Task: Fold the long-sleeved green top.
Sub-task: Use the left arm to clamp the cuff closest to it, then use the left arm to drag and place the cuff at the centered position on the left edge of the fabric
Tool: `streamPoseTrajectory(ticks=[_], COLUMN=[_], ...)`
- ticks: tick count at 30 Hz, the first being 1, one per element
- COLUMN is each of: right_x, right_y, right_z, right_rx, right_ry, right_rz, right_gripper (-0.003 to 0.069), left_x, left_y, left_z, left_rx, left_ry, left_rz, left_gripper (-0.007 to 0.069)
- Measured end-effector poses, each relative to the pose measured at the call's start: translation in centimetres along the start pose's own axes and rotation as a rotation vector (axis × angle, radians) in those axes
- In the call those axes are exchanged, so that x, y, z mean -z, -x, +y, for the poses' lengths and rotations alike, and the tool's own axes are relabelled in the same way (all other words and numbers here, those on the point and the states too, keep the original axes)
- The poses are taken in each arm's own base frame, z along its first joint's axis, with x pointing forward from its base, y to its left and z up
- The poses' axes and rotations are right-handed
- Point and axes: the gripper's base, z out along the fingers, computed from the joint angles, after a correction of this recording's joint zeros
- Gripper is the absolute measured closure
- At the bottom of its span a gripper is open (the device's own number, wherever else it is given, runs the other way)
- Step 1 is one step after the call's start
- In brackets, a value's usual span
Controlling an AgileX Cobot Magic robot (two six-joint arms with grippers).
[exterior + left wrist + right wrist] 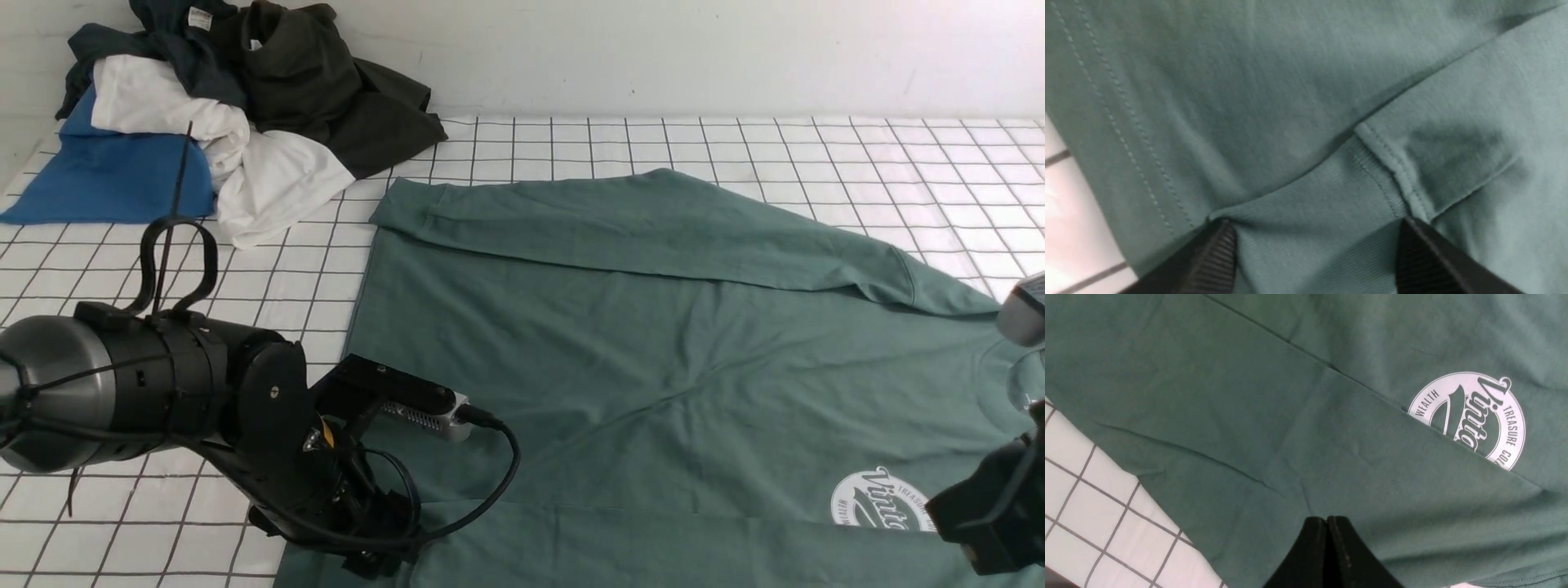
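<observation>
The green long-sleeved top (653, 351) lies spread flat on the gridded table. One sleeve (653, 220) is folded across its far side, and its white round logo (878, 498) shows near the right. My left gripper (1316, 226) is open low over the near left corner of the top. The ribbed cuff (1323, 192) lies loose between its fingertips (1224, 241). In the front view that gripper (375, 559) is mostly hidden under its own wrist. My right gripper (1327, 520) is shut on nothing, hovering over the cloth (1249, 416) near the logo (1470, 416).
A pile of other clothes sits at the far left: a blue piece (106, 180), a white one (269, 180) and a dark one (326, 90). White gridded table cover (816, 147) shows behind and left of the top. A wall closes the back.
</observation>
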Motion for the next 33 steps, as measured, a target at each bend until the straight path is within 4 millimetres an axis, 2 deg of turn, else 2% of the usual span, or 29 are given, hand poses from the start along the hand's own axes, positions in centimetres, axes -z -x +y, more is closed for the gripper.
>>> streamPoseTrajectory(ticks=[3,9,11,14,20,21,28,30,33], right_x=[0.0,0.0,0.0,0.0,-0.1,-0.1,-0.1,-0.1,-0.1], right_y=[0.0,0.2,0.2,0.3,0.4,0.4,0.6,0.6,0.6], right_z=[0.0,0.0,-0.1,-0.1,-0.1,-0.1,-0.2,-0.2,-0.3], right_rx=[0.000,0.000,0.000,0.000,-0.001,-0.001,0.008,0.011,0.018], right_ry=[0.000,-0.005,-0.008,-0.009,-0.012,-0.012,-0.019,-0.021,-0.032], right_rz=[-0.001,-0.017,-0.025,-0.028,-0.037,-0.038,-0.055,-0.055,-0.057], right_gripper=[0.0673,0.0673,0.0673,0.0673,0.0673,0.0673,0.0673,0.0673,0.0673], left_x=[0.0,0.2,0.5,1.6,5.4,5.5,11.5,13.7,14.8], left_y=[0.0,-0.1,-0.1,-0.4,-0.1,0.0,4.7,6.6,8.5], left_z=[0.1,-0.1,-0.3,-0.4,-0.9,-0.9,-0.9,-0.3,1.2], left_rx=[-0.010,-0.004,-0.009,-0.013,-0.040,-0.042,-0.125,-0.106,-0.067], left_ry=[0.007,-0.007,-0.010,-0.014,-0.022,-0.021,0.032,0.043,0.062], left_rz=[0.001,0.006,0.003,-0.014,-0.137,-0.137,-0.294,-0.355,-0.388], left_gripper=[0.0230,0.0539,0.0582,0.0595,0.0596,0.0596,0.0598,0.0598,0.0598])
